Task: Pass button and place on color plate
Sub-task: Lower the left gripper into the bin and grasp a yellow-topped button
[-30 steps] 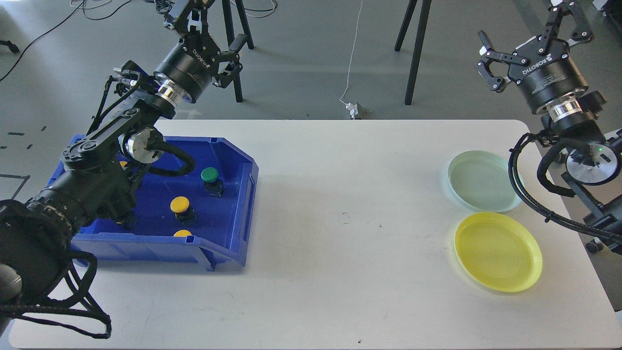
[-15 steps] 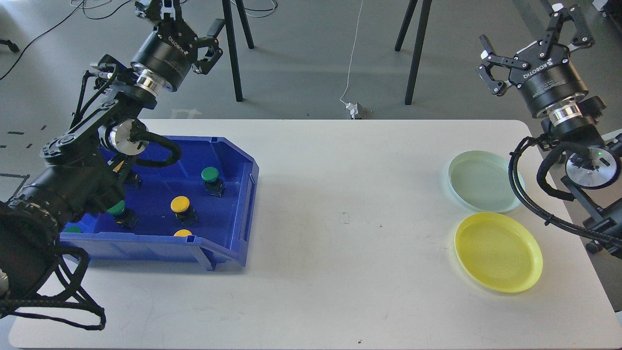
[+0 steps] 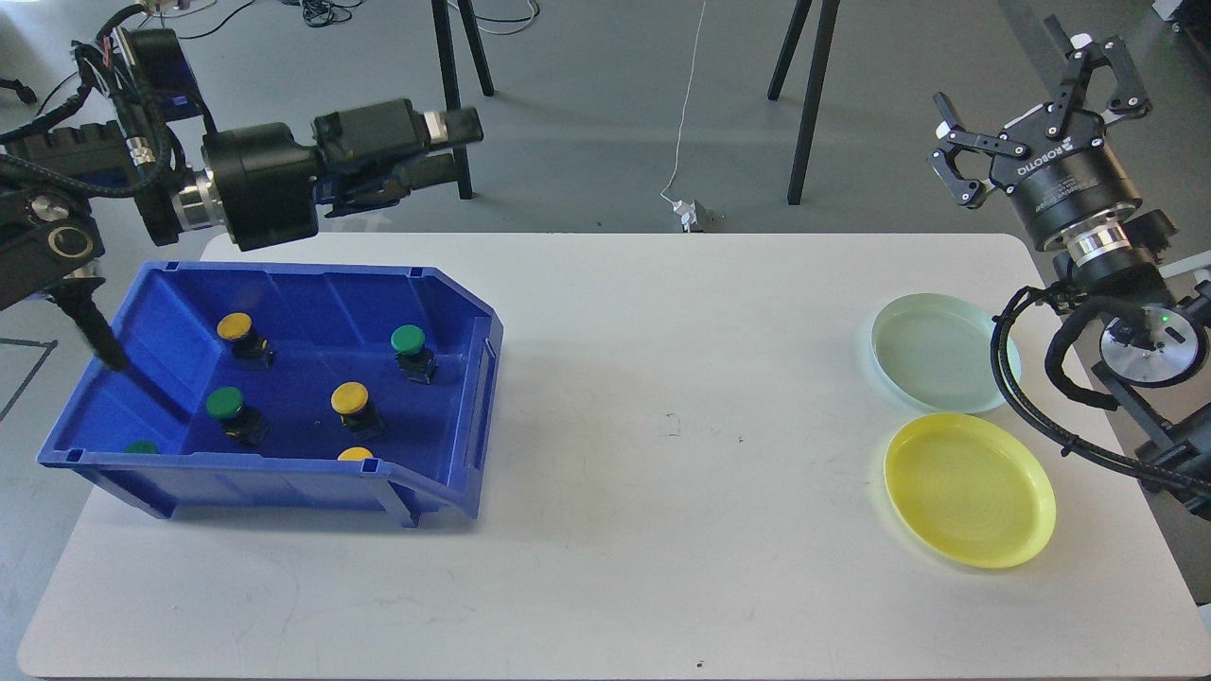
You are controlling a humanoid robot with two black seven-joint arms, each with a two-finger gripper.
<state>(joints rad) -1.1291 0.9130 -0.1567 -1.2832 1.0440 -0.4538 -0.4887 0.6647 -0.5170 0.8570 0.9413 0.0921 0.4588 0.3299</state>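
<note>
A blue bin [image 3: 470, 397] on the table's left holds several buttons: yellow ones [image 3: 235, 327] [image 3: 350, 397], green ones [image 3: 408, 339] [image 3: 225, 404], and two more half hidden behind the front wall, one yellow [image 3: 356, 454] and one green [image 3: 142, 446]. My left gripper [image 3: 452, 147] is open and empty. It points right, level, above and behind the bin's back edge. A pale green plate [image 3: 937, 352] and a yellow plate [image 3: 970, 489] lie at the table's right. My right gripper [image 3: 1036, 90] is open and empty, raised beyond the table's far right corner, above the plates.
The white table [image 3: 662, 426] lies between the bin and the plates. Black tripod legs [image 3: 804, 104] and a cable stand on the floor behind the table. My right arm's cable loop [image 3: 1003, 350] hangs over the pale green plate's right rim.
My left arm has swung up and left, out from over the bin, and its gripper has turned to point right. More buttons in the bin now show. The right gripper barely moved.
</note>
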